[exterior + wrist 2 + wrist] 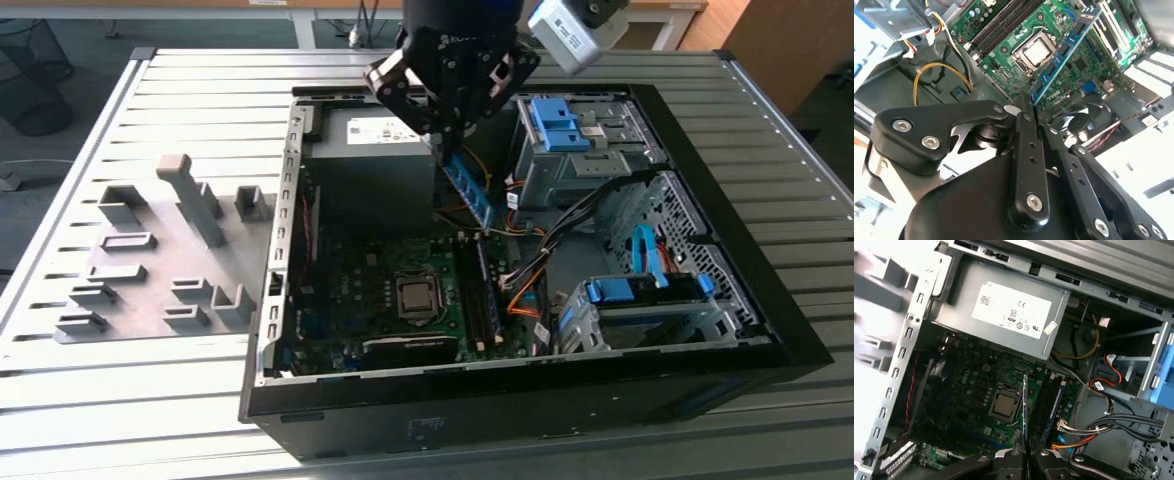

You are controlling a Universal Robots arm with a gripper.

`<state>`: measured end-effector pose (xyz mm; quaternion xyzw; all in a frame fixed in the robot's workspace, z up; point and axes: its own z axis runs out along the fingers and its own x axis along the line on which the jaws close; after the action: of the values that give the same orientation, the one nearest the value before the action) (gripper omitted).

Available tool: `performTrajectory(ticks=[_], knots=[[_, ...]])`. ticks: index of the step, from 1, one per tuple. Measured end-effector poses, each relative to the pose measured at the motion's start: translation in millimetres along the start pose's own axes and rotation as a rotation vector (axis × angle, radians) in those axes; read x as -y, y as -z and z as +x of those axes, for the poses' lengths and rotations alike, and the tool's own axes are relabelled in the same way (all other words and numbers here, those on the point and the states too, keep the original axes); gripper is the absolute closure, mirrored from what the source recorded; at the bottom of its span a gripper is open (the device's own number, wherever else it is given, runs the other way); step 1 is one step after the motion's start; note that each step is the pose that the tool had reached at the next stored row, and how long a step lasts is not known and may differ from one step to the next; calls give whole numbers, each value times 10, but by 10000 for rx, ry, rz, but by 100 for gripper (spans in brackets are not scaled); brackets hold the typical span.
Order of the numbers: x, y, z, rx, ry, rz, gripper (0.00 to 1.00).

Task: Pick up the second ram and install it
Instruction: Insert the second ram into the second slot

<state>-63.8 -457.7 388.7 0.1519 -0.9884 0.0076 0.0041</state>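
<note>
My gripper (447,138) hangs over the open computer case (280,300), shut on the second ram (470,185). The stick is long, thin and blue, with black chips and a pale blue label. It points down from the fingers toward the motherboard (360,290), clear of it. In the second wrist view the second ram (1064,50) runs out from the gripper (1026,102) above the CPU socket (1034,50). In the first wrist view the second ram (1025,410) shows edge-on, rising from the gripper (1025,454). Beside the CPU socket (418,297), another memory stick (478,292) stands in a slot.
The power supply (374,130) sits at the case's far end, drive cages with blue parts (561,125) on the exterior view's right. Orange and black cables (527,280) cross near the memory slots. Grey fixture blocks (160,250) stand on the slatted table at the exterior view's left.
</note>
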Motion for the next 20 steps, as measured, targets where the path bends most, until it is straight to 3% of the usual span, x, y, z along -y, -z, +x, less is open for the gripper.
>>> performTrajectory(ticks=[14, 20], knots=[[-1, -55, 0, -36, -2518, -23, 86], [-1, -58, -1, -37, -2675, -27, 86]])
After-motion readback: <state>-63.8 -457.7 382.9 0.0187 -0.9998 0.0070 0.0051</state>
